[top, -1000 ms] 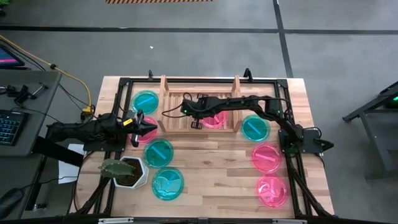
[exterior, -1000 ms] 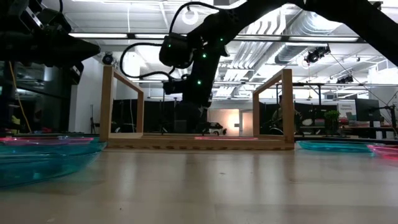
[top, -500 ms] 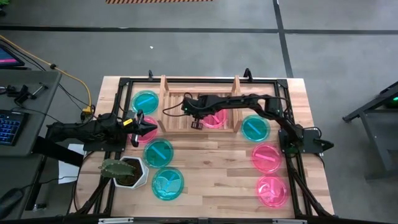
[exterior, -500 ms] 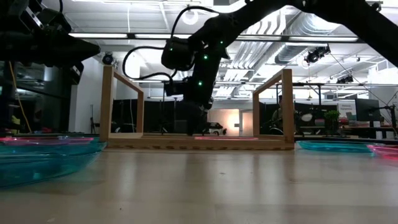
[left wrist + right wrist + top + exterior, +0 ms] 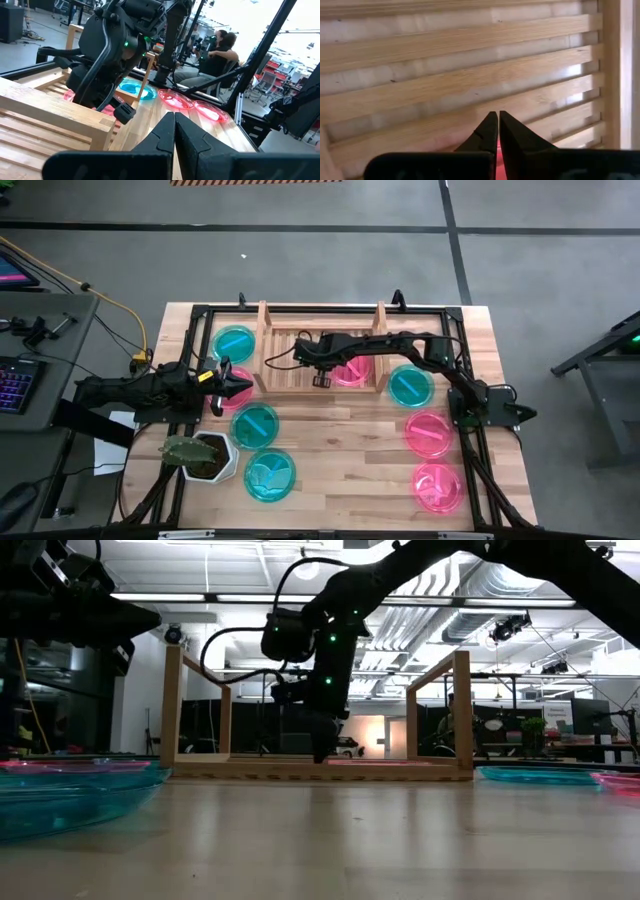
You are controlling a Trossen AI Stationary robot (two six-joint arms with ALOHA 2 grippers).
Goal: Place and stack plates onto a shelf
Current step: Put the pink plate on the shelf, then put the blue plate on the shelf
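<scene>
Right gripper [image 5: 321, 379] sits over the front middle of the light wooden slatted shelf [image 5: 290, 375], fingers pressed together with nothing between them, as my right wrist view shows, with only slats and a sliver of pink beneath the tips. A second ago those fingers were a little apart and the tip was further left along the rack; since then they've closed fully and the arm has slid right, toward the translucent pink round plastic plate [image 5: 349, 373] lying on the shelf's right part. That plate was already there a second ago, so one plate is placed and nothing is stacked yet.

Left gripper [image 5: 232, 387] parked at the table's left side, shut and empty, hovering by the pink plate at the left edge [image 5: 243, 377]; no change there.

The other plates are off the shelf:
- teal plate near the back left corner [image 5: 234, 342]
- teal plate left of centre [image 5: 254, 423]
- teal plate near the front [image 5: 269, 475]
- teal plate just right of the shelf [image 5: 410, 386]
- pink plate on the right [image 5: 430, 433]
- pink plate at the front right [image 5: 437, 485]

White hexagonal plant pot [image 5: 205, 456] stands front left, not part of the job. People sit in the room behind, seen from the left wrist camera.

Next I'd guess the right arm goes for the teal plate beside the shelf, since it's nearest.
</scene>
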